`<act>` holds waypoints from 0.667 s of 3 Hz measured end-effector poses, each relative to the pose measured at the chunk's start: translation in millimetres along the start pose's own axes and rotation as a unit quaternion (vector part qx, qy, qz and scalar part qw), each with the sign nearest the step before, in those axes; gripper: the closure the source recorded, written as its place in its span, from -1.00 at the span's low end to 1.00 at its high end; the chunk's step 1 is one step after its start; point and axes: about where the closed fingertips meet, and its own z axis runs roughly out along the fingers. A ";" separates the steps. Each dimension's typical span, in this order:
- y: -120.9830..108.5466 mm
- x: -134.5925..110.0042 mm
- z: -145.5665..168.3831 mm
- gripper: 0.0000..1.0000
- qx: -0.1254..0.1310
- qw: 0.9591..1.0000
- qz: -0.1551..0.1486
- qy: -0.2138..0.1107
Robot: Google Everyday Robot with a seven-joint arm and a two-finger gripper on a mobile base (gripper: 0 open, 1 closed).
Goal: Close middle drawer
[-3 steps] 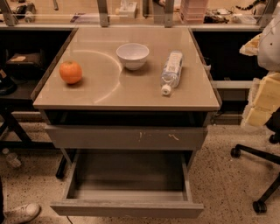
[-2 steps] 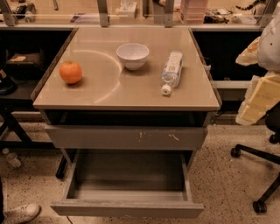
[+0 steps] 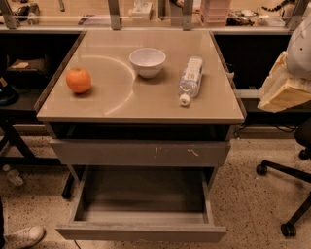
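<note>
1. One drawer stands pulled out at the bottom centre of the frame. This is the middle drawer (image 3: 141, 231), wide, shallow and grey. Its flat, handle-less front panel is nearest the camera, and its grey box interior is exposed behind it.
2. In the lower left corner, a white shoe (image 3: 22, 236) rests on the speckled floor. At lower right are the dark legs and casters of an office chair (image 3: 286, 187), apart from the drawer.
3. Directly above the open drawer is a taller grey drawer front (image 3: 121, 153) with pale scratch marks right of centre. A dark gap shows between its top edge and the worktop.
4. The worktop (image 3: 121, 104), tan and glossy, fills the centre of the frame.
5. Three items lie on it, none touching another:
   - An orange (image 3: 78, 80) sits at left.
   - A water bottle (image 3: 190, 79) lies on its side right of centre, with its white cap toward the camera.
   - A white bowl (image 3: 147, 62) stands upright between them, furthest back.
6. The gripper (image 3: 284, 90) appears as a pale cream shape at the right edge, in the upper half of the frame. It is beside the worktop's right side and well above and to the right of the middle drawer, touching neither. Whether it is open or closed cannot be told.
7. Along the top of the frame, metal uprights (image 3: 114, 13) stand before a cluttered bench.
</note>
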 end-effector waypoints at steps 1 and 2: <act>0.0 0.0 0.0 0.76 0.000 1.000 0.000 0.000; -1.6 -0.7 -0.9 1.00 0.005 1.000 0.000 -0.002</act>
